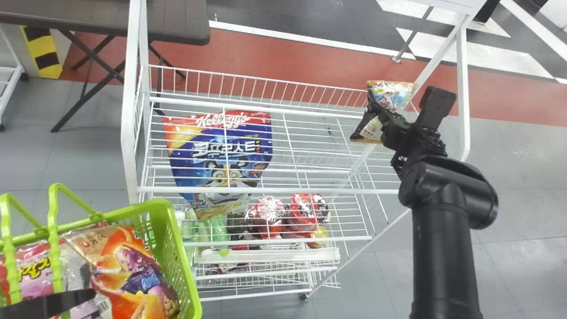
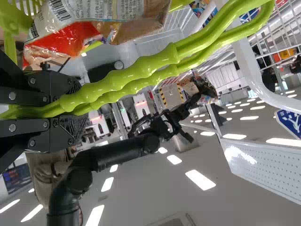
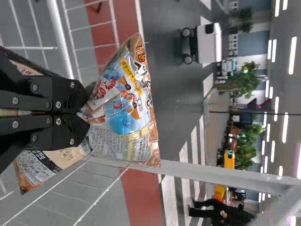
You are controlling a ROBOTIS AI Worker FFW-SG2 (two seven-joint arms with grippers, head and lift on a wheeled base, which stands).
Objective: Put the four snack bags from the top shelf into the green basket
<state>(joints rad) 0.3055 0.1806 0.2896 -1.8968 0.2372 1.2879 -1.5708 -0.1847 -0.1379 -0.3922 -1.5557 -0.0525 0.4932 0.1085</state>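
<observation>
Our right arm (image 1: 445, 261) is black, a smooth, thick cylinder; nearer our right gripper (image 1: 380, 116) it swells into a rounded joint (image 1: 449, 190). Silver screws (image 3: 58, 104) stud that gripper's black links (image 3: 44, 89).

Lighting bright and largely even across the floor (image 1: 518, 177). Source: overhead, rows of ceiling lamps (image 2: 200, 180), burned out to plain white in both wrist views. Glare noted on the snack bag (image 1: 133, 274) and the white panel (image 2: 240, 154); soft highlights along the handles (image 2: 141, 69).
</observation>
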